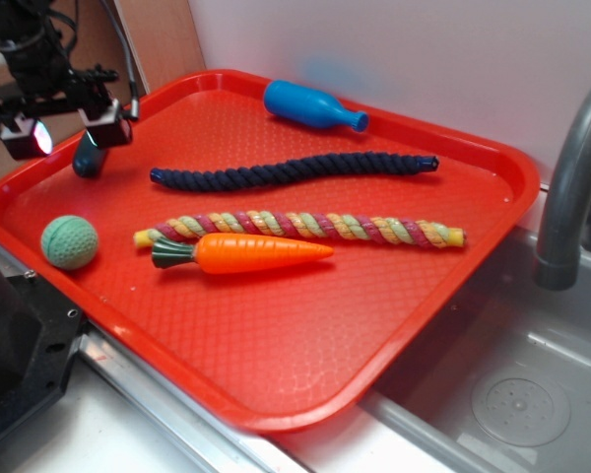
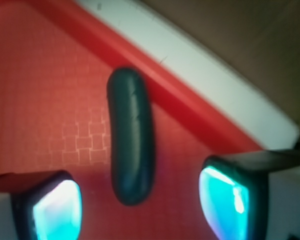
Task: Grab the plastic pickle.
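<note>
The plastic pickle [image 1: 87, 156] is dark green and smooth, and lies on the red tray [image 1: 276, 419] close to its far-left rim. My gripper [image 1: 64, 138] hangs just above it, open. In the wrist view the pickle [image 2: 131, 135] runs lengthwise away from me. Its near end sits between my two glowing fingertips, with a gap of red tray [image 2: 35, 100] on each side. The gripper [image 2: 140, 205] holds nothing.
Also on the tray are a light green ball [image 1: 69, 242], an orange carrot [image 1: 246, 253], a multicoloured rope [image 1: 305, 229], a dark blue rope [image 1: 286, 169] and a blue pin-shaped toy [image 1: 310, 105]. A grey faucet [image 1: 571, 177] and sink [image 1: 517, 404] are at the right.
</note>
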Motion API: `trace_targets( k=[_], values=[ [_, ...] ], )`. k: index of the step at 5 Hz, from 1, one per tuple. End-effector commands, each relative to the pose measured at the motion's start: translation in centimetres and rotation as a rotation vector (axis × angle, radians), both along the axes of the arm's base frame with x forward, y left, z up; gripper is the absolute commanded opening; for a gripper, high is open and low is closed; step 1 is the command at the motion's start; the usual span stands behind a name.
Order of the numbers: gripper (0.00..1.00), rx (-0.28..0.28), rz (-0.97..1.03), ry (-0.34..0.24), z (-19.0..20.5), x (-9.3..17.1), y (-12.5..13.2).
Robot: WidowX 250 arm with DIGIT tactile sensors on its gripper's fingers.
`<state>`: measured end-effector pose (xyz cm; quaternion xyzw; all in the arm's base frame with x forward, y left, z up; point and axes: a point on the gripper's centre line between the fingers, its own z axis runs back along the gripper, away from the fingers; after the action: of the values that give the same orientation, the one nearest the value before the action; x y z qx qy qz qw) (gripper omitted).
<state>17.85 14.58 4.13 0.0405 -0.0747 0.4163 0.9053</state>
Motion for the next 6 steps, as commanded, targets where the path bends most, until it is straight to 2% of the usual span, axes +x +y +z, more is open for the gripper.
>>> trace_targets(
  k=[1,2,3,4,5,6],
  values=[
    [1.00,0.059,-0.089,0.075,-2.8,2.0,2.4],
    [0.67,0.033,-0.142,0.061,-2.8,2.1,1.8],
    [0.00,-0.009,-0.210,0.042,1.5,0.8,0.2],
    [0.00,-0.035,-0.326,-0.030,6.3,-1.8,-3.0],
    [0.00,-0.034,-0.445,-0.015,11.3,-3.6,-5.9],
    [0.00,-0.048,-0.642,-0.067,16.2,-4.3,-8.1]
  ],
)
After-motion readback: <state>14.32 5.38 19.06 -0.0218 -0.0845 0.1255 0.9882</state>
